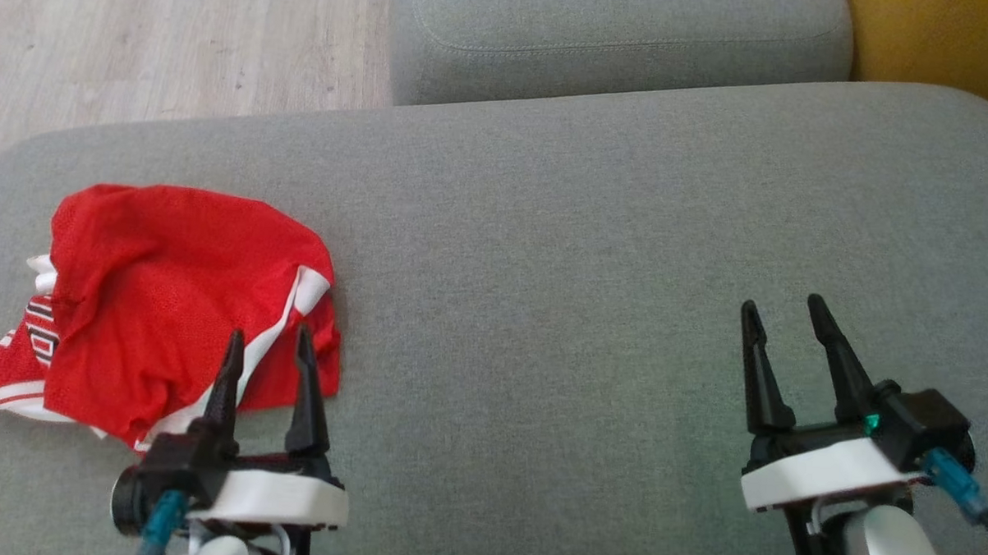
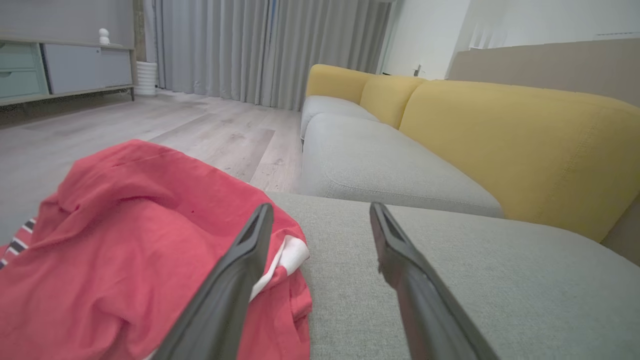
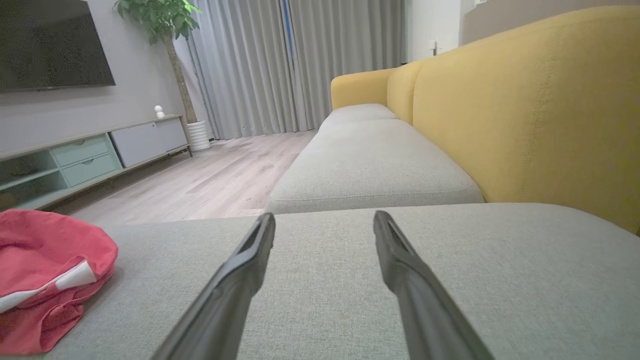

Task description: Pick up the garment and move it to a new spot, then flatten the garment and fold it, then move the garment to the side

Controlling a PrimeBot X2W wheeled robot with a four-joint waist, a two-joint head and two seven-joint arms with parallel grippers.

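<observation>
The garment (image 1: 164, 299) is a red mesh jersey with white trim and striped edges, lying crumpled at the left end of the grey sofa seat (image 1: 561, 230). It also shows in the left wrist view as a red heap (image 2: 125, 260) and at the far left of the right wrist view (image 3: 45, 270). My left gripper (image 1: 268, 343) hovers over the garment's near right corner, open, nothing between its fingers. Far to the right, my right gripper (image 1: 780, 316) stands open above bare cushion, holding nothing.
A second grey seat cushion (image 1: 617, 43) lies beyond the one I work on, with a yellow backrest (image 3: 525, 110) along the right. Wooden floor (image 1: 157, 44) lies past the sofa's far left edge. A TV cabinet (image 3: 90, 155) and a potted plant stand across the room.
</observation>
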